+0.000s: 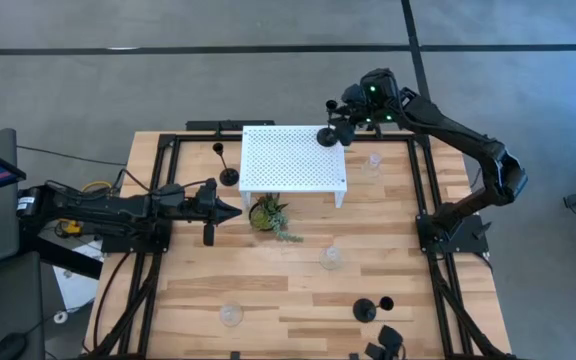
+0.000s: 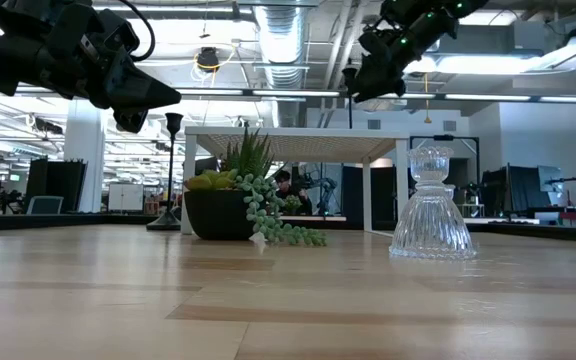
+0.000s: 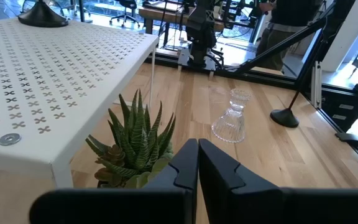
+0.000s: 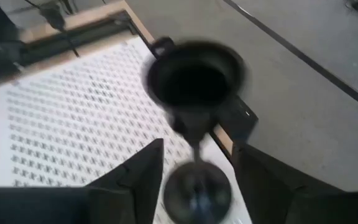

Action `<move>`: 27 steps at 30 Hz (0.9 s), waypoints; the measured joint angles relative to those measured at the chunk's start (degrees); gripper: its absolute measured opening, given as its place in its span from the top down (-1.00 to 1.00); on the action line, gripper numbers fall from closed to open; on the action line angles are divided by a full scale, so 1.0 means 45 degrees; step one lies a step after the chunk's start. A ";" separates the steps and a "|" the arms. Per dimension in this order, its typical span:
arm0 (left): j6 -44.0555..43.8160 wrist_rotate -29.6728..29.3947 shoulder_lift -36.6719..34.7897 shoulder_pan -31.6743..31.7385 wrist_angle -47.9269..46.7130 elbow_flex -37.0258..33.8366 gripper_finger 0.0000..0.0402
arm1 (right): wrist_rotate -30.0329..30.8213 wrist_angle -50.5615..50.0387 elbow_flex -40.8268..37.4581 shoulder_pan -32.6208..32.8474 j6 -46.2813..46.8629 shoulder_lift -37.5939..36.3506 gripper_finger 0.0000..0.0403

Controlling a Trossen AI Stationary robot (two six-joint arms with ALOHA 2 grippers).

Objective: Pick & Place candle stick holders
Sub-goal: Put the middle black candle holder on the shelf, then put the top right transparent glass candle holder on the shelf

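Note:
A black candle stick holder stands upright with its round base on the far right corner of the white perforated stand. My right gripper is open, with one finger on each side of the holder's thin stem below its cup, touching nothing. It also shows in the high view. My left gripper is shut and empty, level above the table beside the green potted plant. A second black holder stands on the table left of the stand.
Clear glass holders stand on the table at the far right, in the middle and near the front. Another black holder stands at the front right, with a further dark piece at the near edge.

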 joint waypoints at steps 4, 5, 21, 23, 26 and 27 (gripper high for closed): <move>0.0000 0.0003 0.0000 -0.0003 0.0000 0.0000 0.94 | 0.0246 -0.1003 0.0000 -0.0132 -0.0292 -0.0667 0.00; 0.0000 0.0002 0.0001 -0.0002 -0.0003 0.0000 0.94 | 0.0245 -0.1281 0.0000 -0.0166 -0.0325 -0.0835 -0.01; 0.0371 0.0000 -0.0038 -0.0003 0.0016 0.0005 0.94 | 0.0198 -0.7100 0.0000 0.0847 -0.0373 -0.4052 0.59; 0.0777 0.0000 -0.0052 -0.0001 0.0004 0.0010 0.94 | 0.0201 -0.7601 0.0000 0.1190 -0.0382 -0.4319 0.78; 0.0975 0.0003 -0.0058 -0.0004 0.0000 0.0010 0.94 | 0.0216 -0.7999 -0.0034 0.1810 -0.0673 -0.4704 0.96; 0.0971 0.0000 -0.0058 -0.0002 0.0000 0.0010 0.94 | 0.0216 -0.7977 -0.0125 0.2018 -0.0674 -0.4859 0.96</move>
